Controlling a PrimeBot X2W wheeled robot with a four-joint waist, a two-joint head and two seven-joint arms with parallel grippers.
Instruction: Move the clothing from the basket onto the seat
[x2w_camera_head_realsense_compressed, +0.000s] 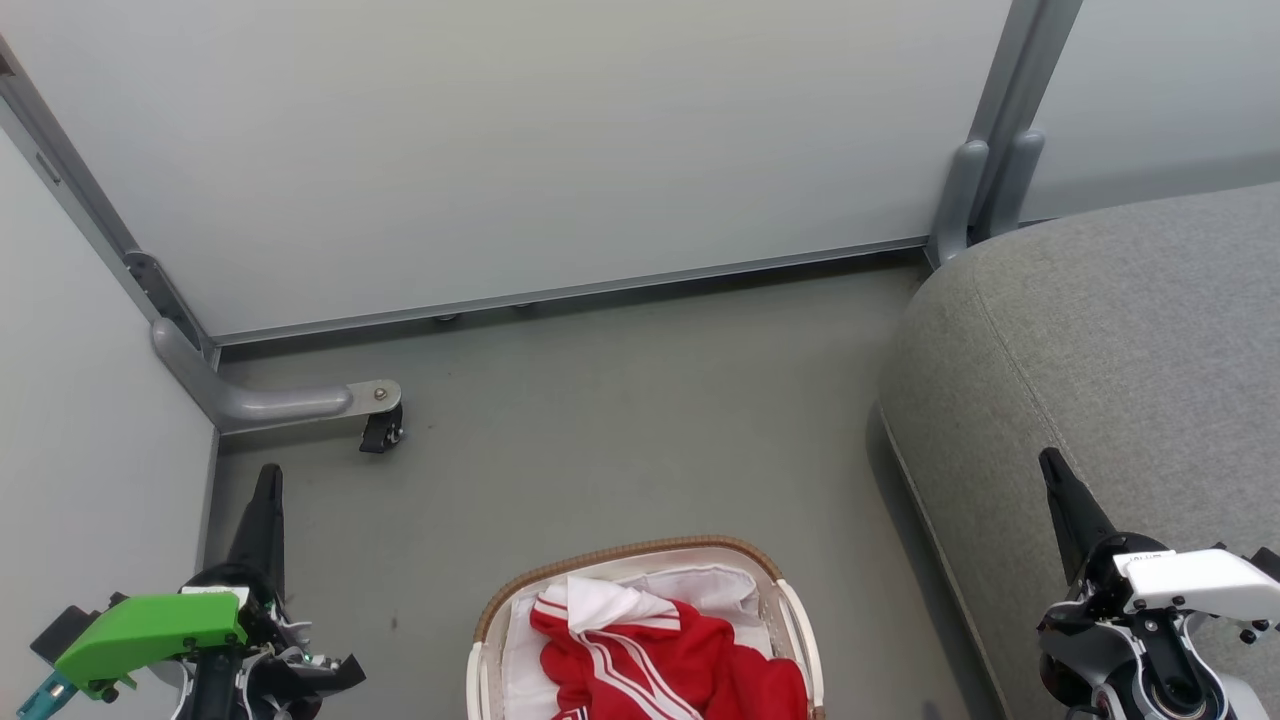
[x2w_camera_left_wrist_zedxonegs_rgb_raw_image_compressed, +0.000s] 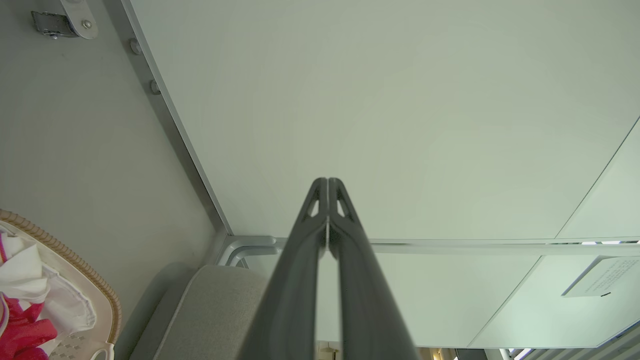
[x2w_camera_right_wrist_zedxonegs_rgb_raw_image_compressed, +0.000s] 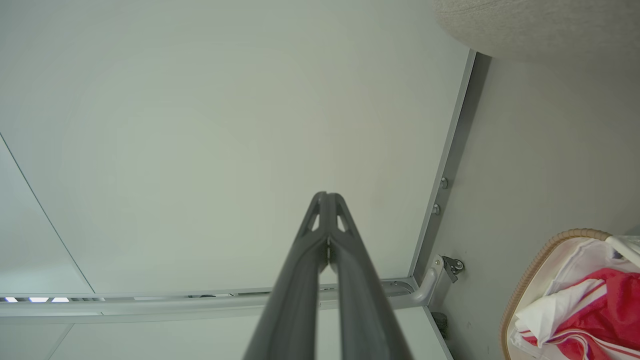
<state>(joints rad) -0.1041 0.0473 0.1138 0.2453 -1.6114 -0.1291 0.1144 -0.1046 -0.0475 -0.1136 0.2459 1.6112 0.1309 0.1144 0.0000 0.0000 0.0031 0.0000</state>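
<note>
Red fabric with white panels and thin white stripes, the clothing (x2w_camera_head_realsense_compressed: 660, 660) lies crumpled inside the basket (x2w_camera_head_realsense_compressed: 640, 548) at the bottom centre of the head view, on top of the white cloth liner (x2w_camera_head_realsense_compressed: 725, 585). The lower part of the basket is cut off by the frame edge. The basket stands on the grey floor (x2w_camera_head_realsense_compressed: 620, 420), near the seat (x2w_camera_head_realsense_compressed: 1120, 340) but apart from it. The seat takes the right side of the frame. At the lower left the left gripper (x2w_camera_head_realsense_compressed: 268, 478) points up the frame, well apart from the basket. It is clenched, and in the left wrist view its two dark fingers meet at the tips. At the lower right the right gripper (x2w_camera_head_realsense_compressed: 1050, 462) shows in front of the grey seat fabric. It is clenched in the same way in the right wrist view. Behind all this a pale wall panel (x2w_camera_head_realsense_compressed: 550, 140) fills the upper frame, and a small black caster (x2w_camera_head_realsense_compressed: 380, 432) stands on the floor at the left.
</note>
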